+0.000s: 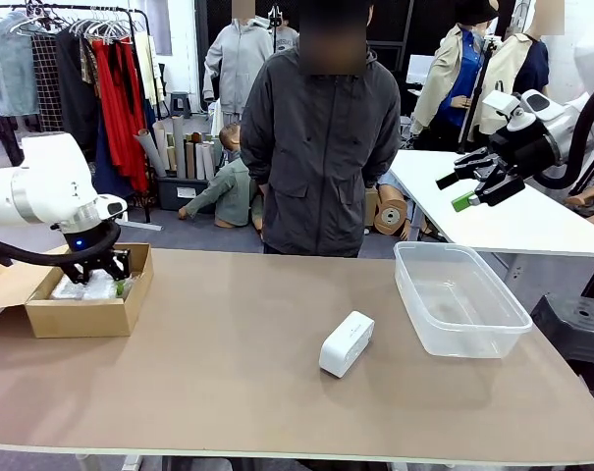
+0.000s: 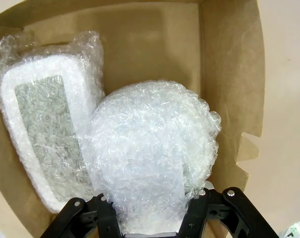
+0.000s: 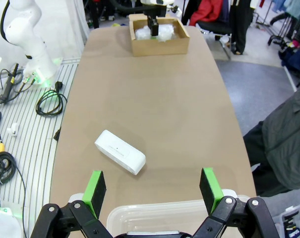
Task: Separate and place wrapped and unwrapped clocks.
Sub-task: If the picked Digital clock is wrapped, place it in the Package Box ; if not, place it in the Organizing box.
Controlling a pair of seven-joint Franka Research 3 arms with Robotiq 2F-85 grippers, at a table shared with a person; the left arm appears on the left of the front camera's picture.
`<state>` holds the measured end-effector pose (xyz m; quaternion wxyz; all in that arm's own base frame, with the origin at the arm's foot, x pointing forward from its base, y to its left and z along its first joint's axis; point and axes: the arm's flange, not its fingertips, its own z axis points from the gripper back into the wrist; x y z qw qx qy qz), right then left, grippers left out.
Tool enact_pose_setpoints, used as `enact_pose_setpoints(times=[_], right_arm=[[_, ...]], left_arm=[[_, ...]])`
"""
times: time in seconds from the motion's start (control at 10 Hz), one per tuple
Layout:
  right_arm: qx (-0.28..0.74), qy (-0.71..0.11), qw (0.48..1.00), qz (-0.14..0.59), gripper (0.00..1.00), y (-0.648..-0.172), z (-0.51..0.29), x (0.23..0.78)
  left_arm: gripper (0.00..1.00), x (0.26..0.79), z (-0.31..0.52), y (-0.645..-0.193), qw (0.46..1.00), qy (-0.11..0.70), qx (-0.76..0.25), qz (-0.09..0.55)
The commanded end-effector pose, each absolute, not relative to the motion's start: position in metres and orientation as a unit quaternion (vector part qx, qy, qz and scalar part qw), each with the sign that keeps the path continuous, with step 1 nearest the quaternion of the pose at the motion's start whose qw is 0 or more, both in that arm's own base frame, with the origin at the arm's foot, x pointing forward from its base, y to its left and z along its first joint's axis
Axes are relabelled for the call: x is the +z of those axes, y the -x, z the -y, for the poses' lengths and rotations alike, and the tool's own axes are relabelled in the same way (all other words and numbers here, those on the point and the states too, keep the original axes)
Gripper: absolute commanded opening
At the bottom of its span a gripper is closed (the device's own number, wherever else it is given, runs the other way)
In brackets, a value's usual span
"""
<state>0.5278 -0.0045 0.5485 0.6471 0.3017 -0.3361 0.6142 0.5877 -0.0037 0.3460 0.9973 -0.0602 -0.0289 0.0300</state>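
Reaches down with the left pincer (image 1: 98, 273) (image 2: 150, 218), clamped around a wrapped clock (image 2: 150, 148); holds the right pincer (image 1: 454, 192) (image 3: 152, 187) raised high at the side, spread wide and angled downward

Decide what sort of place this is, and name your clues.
Probably a robot lab sharing a clothing workroom: a rack of hanging clothes, cardboard tubes beside it, and cables on the striped platform by the table.
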Motion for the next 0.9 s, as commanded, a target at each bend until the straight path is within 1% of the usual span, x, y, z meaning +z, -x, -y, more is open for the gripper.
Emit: enact_pose_setpoints(times=[0.0,0.3,0.4,0.6,0.8], right_arm=[[0.614,-0.301,0.647,0.338,1.00,-0.526,0.004,0.550],[0.614,-0.301,0.647,0.338,1.00,-0.526,0.004,0.550],[0.614,-0.301,0.647,0.338,1.00,-0.526,0.004,0.550],[0.614,-0.301,0.647,0.338,1.00,-0.526,0.004,0.550],[0.614,-0.301,0.647,0.338,1.00,-0.526,0.004,0.550]], left_arm=[[0.37,0.347,-0.002,-0.592,0.997,0.072,0.026,0.021],[0.94,0.348,-0.003,-0.592,0.997,0.072,0.028,0.023],[1.00,0.347,-0.003,-0.592,0.997,0.071,0.030,0.022],[1.00,0.351,-0.004,-0.592,0.996,0.074,0.035,0.022],[1.00,0.365,-0.002,-0.594,0.996,0.075,0.041,0.030]])
